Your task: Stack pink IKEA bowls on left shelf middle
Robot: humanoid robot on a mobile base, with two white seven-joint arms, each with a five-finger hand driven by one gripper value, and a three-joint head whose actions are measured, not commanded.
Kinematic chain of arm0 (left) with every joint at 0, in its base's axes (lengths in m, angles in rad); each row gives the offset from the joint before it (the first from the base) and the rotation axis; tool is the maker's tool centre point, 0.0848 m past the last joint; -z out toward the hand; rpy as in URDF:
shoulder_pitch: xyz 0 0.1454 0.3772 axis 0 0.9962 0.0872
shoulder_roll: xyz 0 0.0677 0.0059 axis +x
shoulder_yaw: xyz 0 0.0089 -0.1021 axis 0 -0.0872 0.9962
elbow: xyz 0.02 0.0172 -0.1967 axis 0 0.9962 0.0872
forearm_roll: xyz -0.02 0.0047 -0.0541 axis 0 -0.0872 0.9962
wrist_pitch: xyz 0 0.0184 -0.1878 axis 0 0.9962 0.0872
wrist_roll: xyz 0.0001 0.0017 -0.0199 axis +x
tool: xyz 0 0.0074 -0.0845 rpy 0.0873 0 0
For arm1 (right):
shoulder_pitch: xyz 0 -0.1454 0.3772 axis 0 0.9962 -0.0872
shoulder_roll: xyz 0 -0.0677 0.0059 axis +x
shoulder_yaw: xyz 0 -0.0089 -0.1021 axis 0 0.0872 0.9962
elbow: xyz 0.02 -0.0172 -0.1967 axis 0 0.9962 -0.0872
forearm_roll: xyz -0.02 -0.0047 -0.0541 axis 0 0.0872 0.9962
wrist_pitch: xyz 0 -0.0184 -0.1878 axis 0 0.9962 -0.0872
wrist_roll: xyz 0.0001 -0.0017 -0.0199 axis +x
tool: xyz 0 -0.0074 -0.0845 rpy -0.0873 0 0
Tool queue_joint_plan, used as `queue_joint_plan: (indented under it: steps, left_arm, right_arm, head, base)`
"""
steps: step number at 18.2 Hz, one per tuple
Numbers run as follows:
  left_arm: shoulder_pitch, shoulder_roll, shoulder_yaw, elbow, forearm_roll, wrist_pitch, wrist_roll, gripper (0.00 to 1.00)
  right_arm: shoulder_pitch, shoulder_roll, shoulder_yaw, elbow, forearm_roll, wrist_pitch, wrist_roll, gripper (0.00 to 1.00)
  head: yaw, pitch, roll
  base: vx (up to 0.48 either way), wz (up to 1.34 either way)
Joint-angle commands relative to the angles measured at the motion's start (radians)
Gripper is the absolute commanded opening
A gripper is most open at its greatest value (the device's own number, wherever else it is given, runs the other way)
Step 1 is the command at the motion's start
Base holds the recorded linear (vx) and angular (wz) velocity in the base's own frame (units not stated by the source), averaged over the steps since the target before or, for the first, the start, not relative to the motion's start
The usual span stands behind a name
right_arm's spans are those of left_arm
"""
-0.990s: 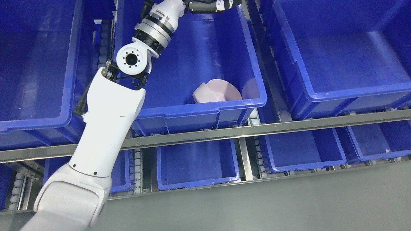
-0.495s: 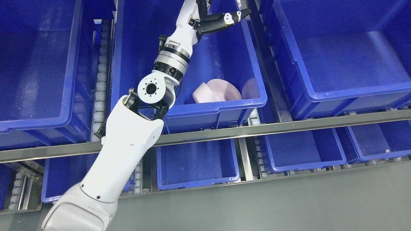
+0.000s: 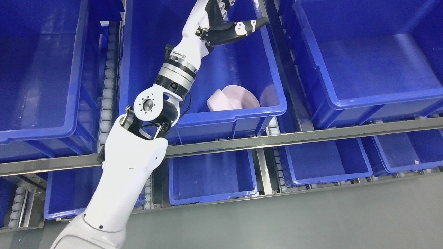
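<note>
My left hand (image 3: 228, 24), black fingers spread and holding nothing, hangs at the far end of the deep blue plastic bin (image 3: 238, 114). The pale pink plastic bowls (image 3: 235, 98) lie toward me, tipped against the bin's near wall, mouths facing up and away. I see no right arm.

left hand (image 3: 221, 20) fingers cut off, pink bowls (image 3: 233, 98) half-hidden

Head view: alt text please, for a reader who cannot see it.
The robot's left hand reaches, holding nothing, into the middle blue bin on a roller shelf, well above the pink bowls lying at the bin's front wall. Other blue bins surround it.
</note>
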Motion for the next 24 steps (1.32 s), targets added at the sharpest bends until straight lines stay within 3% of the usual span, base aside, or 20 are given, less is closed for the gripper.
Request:
queue_joint_plan:
  steps: [1, 10, 19, 24]
  left_arm:
    - [0.043, 0.013, 0.07, -0.064, 0.005, -0.011, -0.004, 1.0]
    - [0.13, 0.013, 0.021, -0.064, 0.004, -0.011, -0.002, 1.0]
    - [0.145, 0.013, 0.182, -0.061, -0.065, 0.034, 0.044, 1.0]
    - [0.155, 0.013, 0.199, -0.063, -0.065, 0.038, 0.038, 1.0]
  right_arm:
    - [0.029, -0.017, -0.012, -0.034, 0.0, 0.001, 0.0, 1.0]
    - [0.029, -0.017, -0.012, -0.034, 0.0, 0.001, 0.0, 1.0]
    - [0.029, -0.017, -0.011, -0.034, 0.0, 0.001, 0.0, 1.0]
    - [0.029, -0.017, -0.011, -0.034, 0.0, 0.001, 0.0, 1.0]
  head:
    - [0.0, 0.0, 0.0]
    - [0.0, 0.0, 0.0]
    - [0.0, 0.0, 0.0]
    - [0.0, 0.0, 0.0]
  base:
    - [-0.012, -0.02]
    - [-0.007, -0.02]
    - [-0.02, -0.12]
    - [-0.027, -0.18]
